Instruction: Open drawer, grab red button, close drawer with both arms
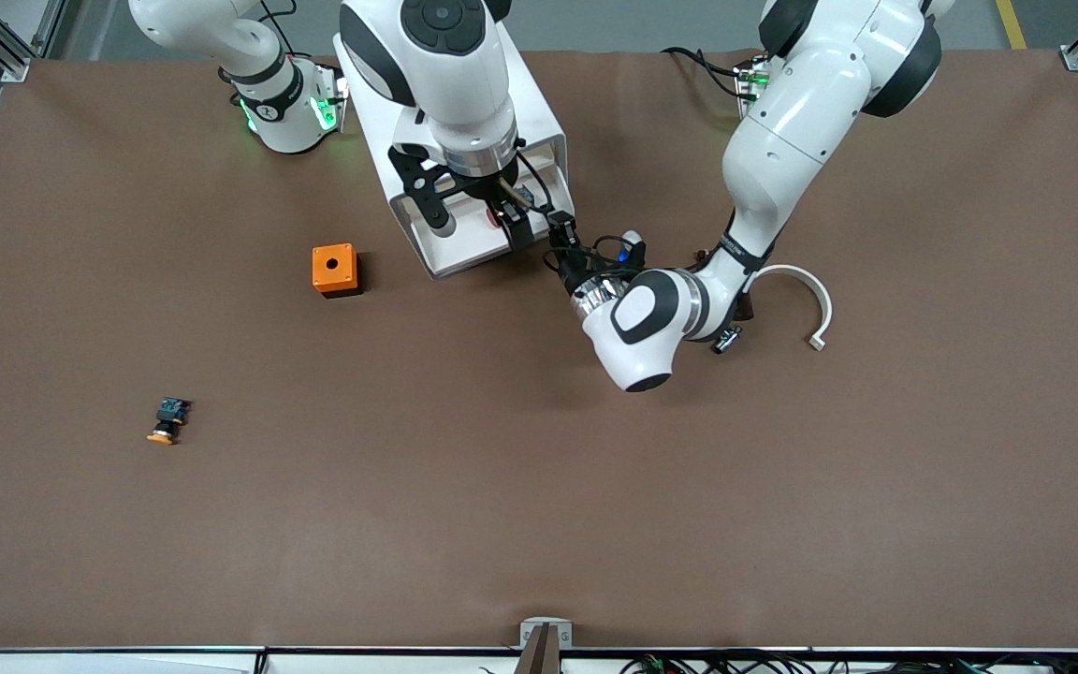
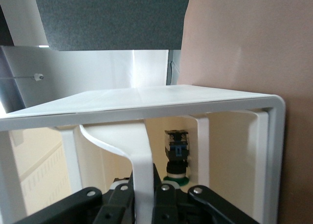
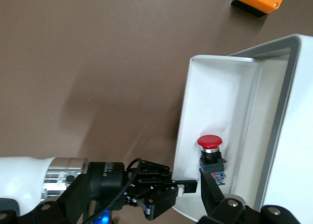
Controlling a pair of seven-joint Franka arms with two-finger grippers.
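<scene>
The right gripper [image 1: 502, 217] hangs over the pulled-out drawer [image 3: 215, 77], its fingers [image 3: 211, 193] spread, with the button [image 3: 210, 153] off by one finger tip; the button lies in the tray on its side, red cap pointing away from the gripper and black-and-blue body just beyond that finger tip. The left gripper [image 1: 560, 241] reaches in low from the left arm's end of the table and is clamped on the drawer's front handle [image 2: 139, 170], a white tab that runs between its black fingers [image 2: 168, 197] in the left wrist view, where another, green-capped button shows in a compartment below the drawer. The drawer is the uppermost one of the white cabinet [image 1: 530, 103] and stands open toward the front camera. An orange box with a hole [image 1: 334, 269] sits beside the cabinet toward the right arm's end, and an orange-capped button [image 1: 167, 421] lies well apart, nearer the front camera. A white curved piece [image 1: 808, 290] lies near the left arm on the brown table [image 1: 539, 524].
</scene>
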